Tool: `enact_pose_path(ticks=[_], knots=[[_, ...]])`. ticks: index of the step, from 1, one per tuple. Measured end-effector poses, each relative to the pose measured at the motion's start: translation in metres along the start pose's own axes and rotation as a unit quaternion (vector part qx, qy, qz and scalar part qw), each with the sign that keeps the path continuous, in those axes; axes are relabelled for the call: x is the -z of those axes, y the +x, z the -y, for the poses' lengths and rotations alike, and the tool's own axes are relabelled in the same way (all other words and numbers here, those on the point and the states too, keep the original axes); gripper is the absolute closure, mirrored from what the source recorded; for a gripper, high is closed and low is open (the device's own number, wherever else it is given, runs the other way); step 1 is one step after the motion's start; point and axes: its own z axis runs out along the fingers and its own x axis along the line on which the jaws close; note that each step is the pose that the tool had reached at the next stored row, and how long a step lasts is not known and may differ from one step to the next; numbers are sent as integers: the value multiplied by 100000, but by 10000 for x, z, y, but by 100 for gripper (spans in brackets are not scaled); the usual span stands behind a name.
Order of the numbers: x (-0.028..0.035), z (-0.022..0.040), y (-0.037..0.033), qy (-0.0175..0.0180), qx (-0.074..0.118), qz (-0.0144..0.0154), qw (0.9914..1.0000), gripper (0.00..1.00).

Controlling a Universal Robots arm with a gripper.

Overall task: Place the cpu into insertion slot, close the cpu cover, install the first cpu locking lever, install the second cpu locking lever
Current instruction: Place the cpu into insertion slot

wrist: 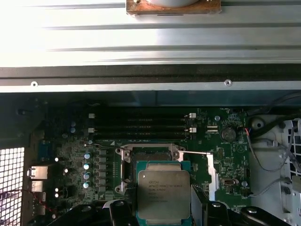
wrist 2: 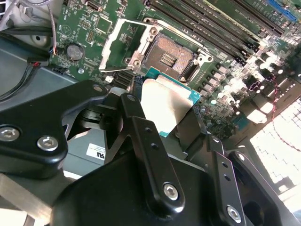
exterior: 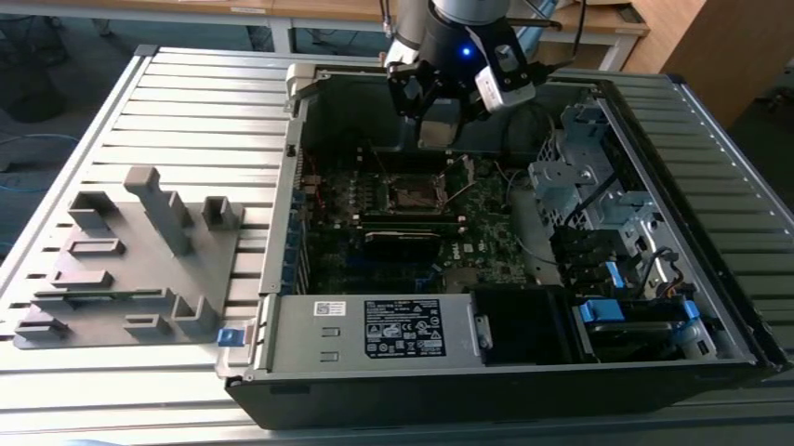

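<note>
My gripper (exterior: 434, 125) hangs inside the open computer case, above the motherboard. It is shut on the cpu (wrist 2: 167, 101), a flat square chip with a grey metal top and green edge, also seen in the first wrist view (wrist: 163, 195). Black fingers (wrist 2: 141, 127) clamp it from two sides. The insertion slot (wrist 2: 169, 56) lies open below, its brownish contact field bare, a little apart from the chip. In the first wrist view the cpu hides much of the insertion slot (wrist: 150, 157). The cpu cover (wrist 2: 113, 44) stands swung open beside the socket. Thin lever rods stand raised at the socket's edges.
The case wall (exterior: 297, 167) rises on the exterior view's left of the board. Drive cages and cables (exterior: 596, 186) crowd the exterior view's right. Memory slots (wrist: 141, 125) run beside the socket. A grey fixture block (exterior: 125, 260) sits on the slatted table outside the case.
</note>
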Motion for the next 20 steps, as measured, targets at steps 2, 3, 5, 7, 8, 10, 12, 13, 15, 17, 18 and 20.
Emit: enact_pose_path(ticks=[2,3,5,7,8,10,12,13,15,17,18,20], knots=[[-4,1,0,-3,-1,2,100000,46],[-7,1,0,-5,1,3,100000,46],[-7,1,0,-4,2,3,100000,46],[-7,1,0,-5,1,3,100000,46],[-7,1,0,-5,2,2,100000,46],[-8,1,0,-4,1,4,100000,46],[-14,1,0,-29,3,13,100000,46],[-20,2,0,-41,4,16,100000,46],[-38,4,0,-47,-2,4,100000,46],[-59,7,0,-76,-1,4,100000,46],[-68,8,0,-81,-3,2,100000,46],[-78,9,-1,-89,1,1,100000,46]])
